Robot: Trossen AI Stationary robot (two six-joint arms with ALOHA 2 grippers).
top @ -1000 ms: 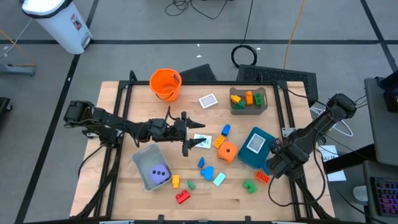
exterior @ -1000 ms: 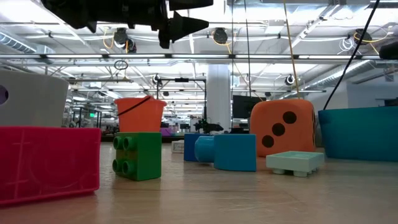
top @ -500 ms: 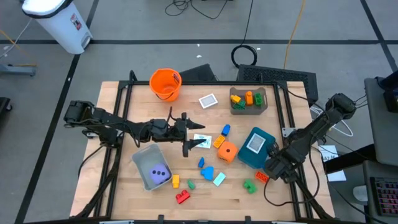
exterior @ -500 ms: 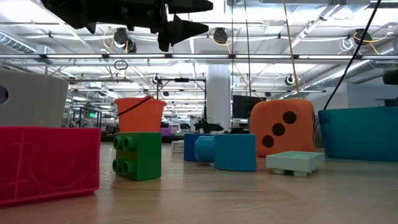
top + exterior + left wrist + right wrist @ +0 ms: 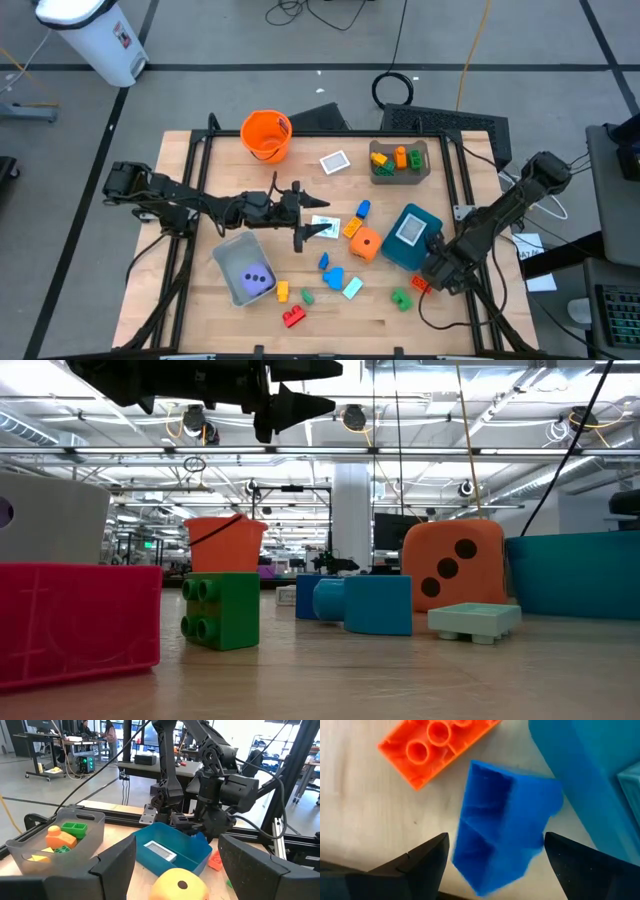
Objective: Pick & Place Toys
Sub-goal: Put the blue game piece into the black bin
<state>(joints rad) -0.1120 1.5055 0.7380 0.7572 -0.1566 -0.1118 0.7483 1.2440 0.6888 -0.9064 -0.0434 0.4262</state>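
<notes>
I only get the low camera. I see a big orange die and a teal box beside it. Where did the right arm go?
Observer: The right gripper is down by the teal bin, at its corner nearest the table's front edge. The left gripper just hovers open over the middle of the table.
Operator: Is it grabbing something?
Observer: Not yet. Its fingers are open on either side of a blue block, with an orange block lying close by.
Operator: What's inside the teal box?
Observer: One white picture card.
Operator: And the grey box on my left?
Observer: The grey bin holds a purple die.
</notes>
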